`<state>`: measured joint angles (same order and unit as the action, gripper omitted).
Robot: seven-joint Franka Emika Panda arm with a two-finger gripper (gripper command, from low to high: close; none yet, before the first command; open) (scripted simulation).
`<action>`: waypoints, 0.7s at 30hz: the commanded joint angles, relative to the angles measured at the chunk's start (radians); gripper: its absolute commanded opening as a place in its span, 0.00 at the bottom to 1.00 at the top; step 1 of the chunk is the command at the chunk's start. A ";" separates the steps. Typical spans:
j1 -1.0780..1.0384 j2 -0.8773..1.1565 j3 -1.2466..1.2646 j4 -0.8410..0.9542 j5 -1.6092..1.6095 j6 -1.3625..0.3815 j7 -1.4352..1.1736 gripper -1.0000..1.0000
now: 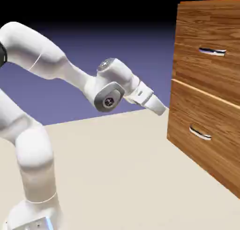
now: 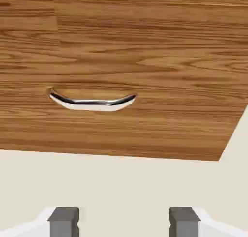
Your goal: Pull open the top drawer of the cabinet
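Grey blocky gripper (image 2: pixel 124 222) gapes wide before the wood-grain cabinet's (image 1: pixel 206 32) curved silver handle (image 2: pixel 92 102).

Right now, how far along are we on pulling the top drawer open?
Nothing is done yet: the top drawer sits flush in the cabinet, shut. In hand is the approach: the gripper is open, empty and short of the cabinet, at the height of the seam between the drawers; the hand view shows one silver handle ahead. Left: rise to the top handle, close on it, pull.
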<state>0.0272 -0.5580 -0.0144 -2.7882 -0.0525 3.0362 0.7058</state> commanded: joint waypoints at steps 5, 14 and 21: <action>0.063 0.050 -0.060 0.090 -0.218 -0.003 -0.146 0.50; 0.176 0.139 -0.167 0.253 -0.609 -0.009 -0.409 0.50; 0.264 0.209 -0.250 0.379 -0.913 -0.014 -0.613 0.50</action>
<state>0.2910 -0.3491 -0.2646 -2.4095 -0.9657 3.0227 0.0923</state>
